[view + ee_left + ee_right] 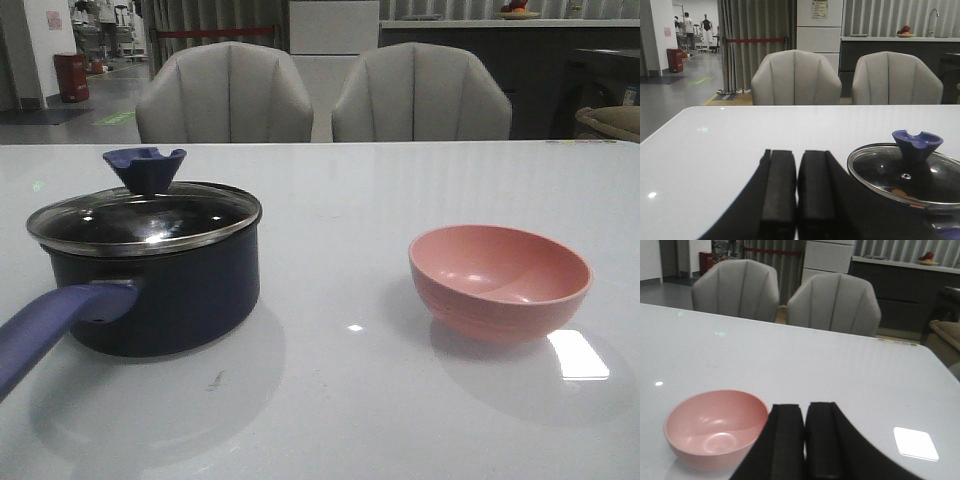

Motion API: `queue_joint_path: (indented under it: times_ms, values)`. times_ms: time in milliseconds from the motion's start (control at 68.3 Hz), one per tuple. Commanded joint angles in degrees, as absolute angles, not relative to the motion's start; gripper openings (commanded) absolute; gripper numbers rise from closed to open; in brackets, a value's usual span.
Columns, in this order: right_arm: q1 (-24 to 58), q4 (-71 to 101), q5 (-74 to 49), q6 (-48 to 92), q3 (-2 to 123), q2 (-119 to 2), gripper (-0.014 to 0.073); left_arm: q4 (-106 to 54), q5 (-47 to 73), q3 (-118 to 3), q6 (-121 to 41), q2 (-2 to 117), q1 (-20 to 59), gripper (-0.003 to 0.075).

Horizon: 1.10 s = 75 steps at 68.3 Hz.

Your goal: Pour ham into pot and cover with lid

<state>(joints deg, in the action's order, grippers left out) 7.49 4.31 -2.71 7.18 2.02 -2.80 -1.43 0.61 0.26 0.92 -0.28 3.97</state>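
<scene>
The dark navy pot (170, 300) stands at the table's left with its blue-purple handle (45, 325) pointing toward the front. The glass lid (145, 220) with its blue knob (145, 168) sits on the pot. Through the lid in the left wrist view (905, 175) a few orange-pink ham chunks (900, 193) show inside. The pink bowl (498, 280) stands empty at the right; it also shows in the right wrist view (715, 427). My left gripper (796, 155) is shut and empty beside the pot. My right gripper (805, 407) is shut and empty beside the bowl. Neither gripper shows in the front view.
The white glossy table (340, 400) runs to a far edge with two grey chairs (225, 95) behind it. A bright light reflection (577, 353) lies on the table by the bowl.
</scene>
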Motion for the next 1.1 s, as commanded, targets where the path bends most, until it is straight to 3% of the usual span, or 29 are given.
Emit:
queue_joint_path:
  times_ms: [0,1083]
  values:
    - [5.3,2.8,1.9,6.0,1.3,-0.2,0.0169,-1.4,-4.1,1.5,1.4,-1.3,4.0,0.0113]
    - [4.6,1.8,0.5,-0.4,-1.3,1.7,0.0169,-1.4,-4.1,1.5,1.4,-1.3,4.0,0.0113]
